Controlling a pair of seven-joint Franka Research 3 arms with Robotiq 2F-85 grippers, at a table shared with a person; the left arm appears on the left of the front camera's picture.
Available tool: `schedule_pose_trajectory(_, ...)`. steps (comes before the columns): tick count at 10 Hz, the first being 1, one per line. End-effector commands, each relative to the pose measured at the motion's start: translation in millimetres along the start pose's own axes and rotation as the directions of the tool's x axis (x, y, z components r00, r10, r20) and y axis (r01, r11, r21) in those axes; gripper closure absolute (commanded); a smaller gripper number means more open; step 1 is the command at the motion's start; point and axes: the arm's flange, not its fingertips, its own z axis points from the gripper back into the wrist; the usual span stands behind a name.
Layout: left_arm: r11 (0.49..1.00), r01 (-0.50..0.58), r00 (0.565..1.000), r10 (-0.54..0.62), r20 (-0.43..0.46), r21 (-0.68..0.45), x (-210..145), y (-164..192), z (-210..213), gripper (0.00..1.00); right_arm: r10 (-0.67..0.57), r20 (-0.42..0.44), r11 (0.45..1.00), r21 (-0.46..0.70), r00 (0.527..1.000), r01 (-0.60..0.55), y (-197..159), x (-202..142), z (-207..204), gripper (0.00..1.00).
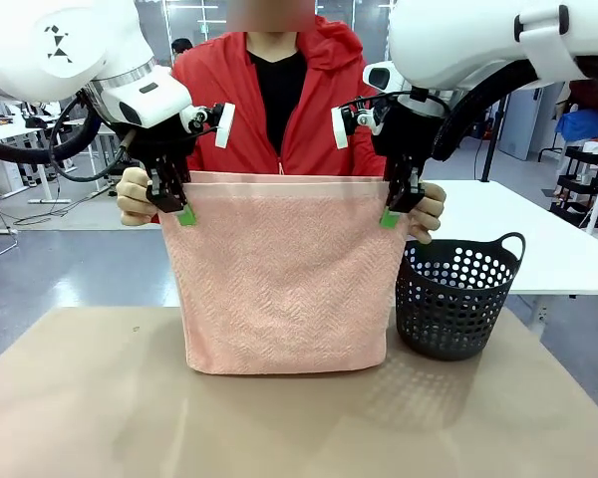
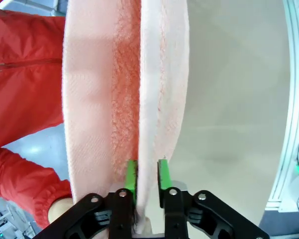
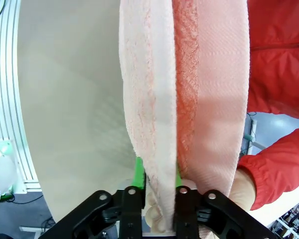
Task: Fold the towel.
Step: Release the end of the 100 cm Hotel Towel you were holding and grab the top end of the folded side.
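The salmon-pink towel [image 1: 279, 279] hangs doubled over the table, its lower fold resting on the tabletop. My left gripper [image 1: 182, 211] is shut on the near layer at the upper left corner, seen from above as the towel [image 2: 149, 99] pinched between green pads [image 2: 162, 174]. My right gripper [image 1: 393, 214] is shut on the near layer at the upper right corner, the towel [image 3: 154, 124] running between its pads [image 3: 138, 172]. A person in a red jacket holds the far layer, with one hand [image 1: 133, 197] beside my left gripper and the other hand [image 1: 429, 211] beside my right.
A black perforated basket [image 1: 458, 299] stands on the tan table [image 1: 100, 408] just right of the towel. White tables and office furniture lie behind the person.
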Motion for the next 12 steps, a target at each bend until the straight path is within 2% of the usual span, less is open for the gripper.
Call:
schedule_pose_trajectory(1,0.996,0.004,1.000,-0.007,0.028,0.089,-3,-7,24,0.58,-0.007,-0.014,0.997,-0.077,1.000,0.006,9,1,16,0.40)
schedule_pose_trajectory(2,0.990,0.009,0.999,-0.015,0.046,0.142,-4,-15,41,0.00,0.001,-0.004,0.991,-0.134,1.000,-0.002,17,2,32,0.32)
schedule_pose_trajectory(3,0.982,0.009,0.998,-0.021,0.060,0.189,-4,-23,55,0.22,0.012,0.003,0.984,-0.177,1.000,-0.011,24,1,45,0.10)
schedule_pose_trajectory(4,0.972,0.009,0.996,-0.028,0.079,0.236,-5,-30,69,0.00,0.019,0.008,0.976,-0.219,1.000,-0.016,31,0,58,0.02)
schedule_pose_trajectory(6,0.949,0.006,0.993,-0.043,0.113,0.316,-7,-46,90,0.00,0.046,0.025,0.951,-0.308,0.999,-0.036,52,-2,79,0.00)
schedule_pose_trajectory(8,0.929,0.016,0.995,-0.053,0.089,0.370,-3,-54,94,0.00,0.080,0.026,0.936,-0.347,0.996,-0.066,64,0,84,0.00)
schedule_pose_trajectory(12,0.949,0.022,0.995,-0.053,0.088,0.315,7,-45,89,0.00,0.085,0.030,0.948,-0.310,0.996,-0.072,52,5,78,0.00)
